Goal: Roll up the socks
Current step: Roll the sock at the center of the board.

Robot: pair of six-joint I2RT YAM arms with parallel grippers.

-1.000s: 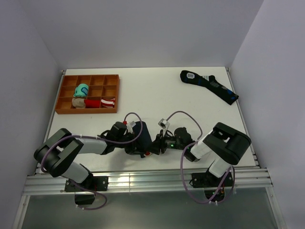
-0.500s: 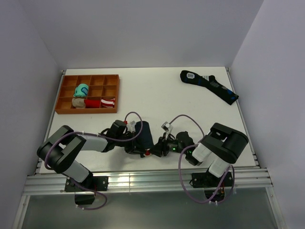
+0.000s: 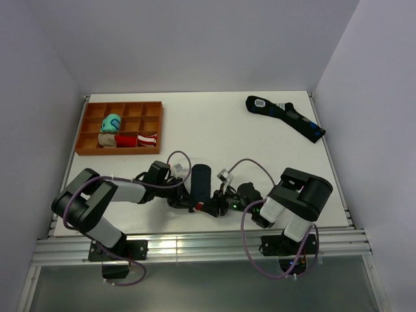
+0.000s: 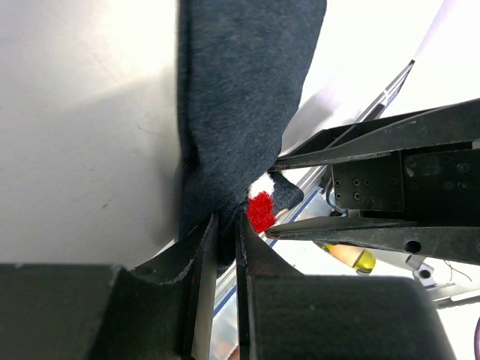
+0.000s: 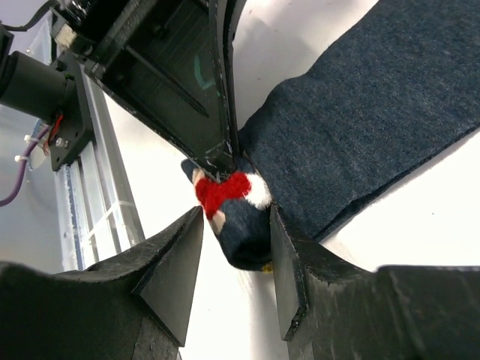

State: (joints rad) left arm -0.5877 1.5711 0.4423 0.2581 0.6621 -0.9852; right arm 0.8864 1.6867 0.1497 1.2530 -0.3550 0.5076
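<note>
I am observing the socks [image 3: 200, 181] lying flat on the table [image 3: 214, 130] near its front edge; the left gripper [image 4: 225, 225] is pinching their red-patched end between nearly closed fingers; the right gripper [image 5: 236, 217] is straddling that same end, fingers spread either side.

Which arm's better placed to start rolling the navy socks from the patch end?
Probably left. The left tool is shut on the navy socks beside the red-white patch; the right tool only straddles that end, open.
</note>
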